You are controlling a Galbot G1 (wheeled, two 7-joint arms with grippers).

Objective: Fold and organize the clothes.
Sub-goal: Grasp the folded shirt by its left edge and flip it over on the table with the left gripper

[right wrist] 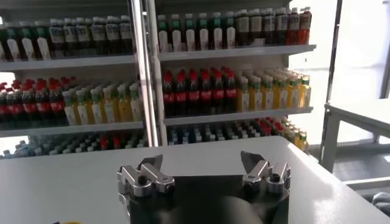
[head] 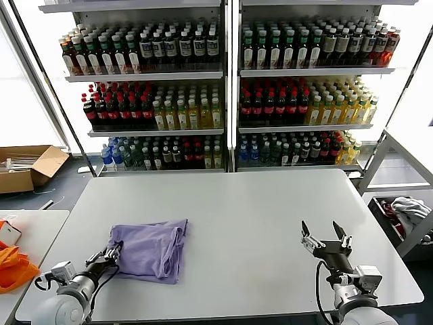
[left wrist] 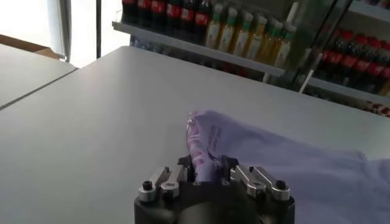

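A lavender T-shirt (head: 150,248) lies folded into a rough rectangle on the front left of the white table (head: 243,210). My left gripper (head: 111,255) is at the shirt's near left corner and is closing on a pinch of its fabric, which shows lifted slightly between the fingers in the left wrist view (left wrist: 204,163). The rest of the shirt (left wrist: 292,167) spreads flat beyond. My right gripper (head: 326,242) is open and empty, held above the table's front right, far from the shirt; it also shows in the right wrist view (right wrist: 203,165).
Shelves of bottled drinks (head: 223,88) stand behind the table. A cardboard box (head: 27,166) sits on the floor at left, an orange bag (head: 13,267) on a side table, and a bin with cloth (head: 406,213) at right.
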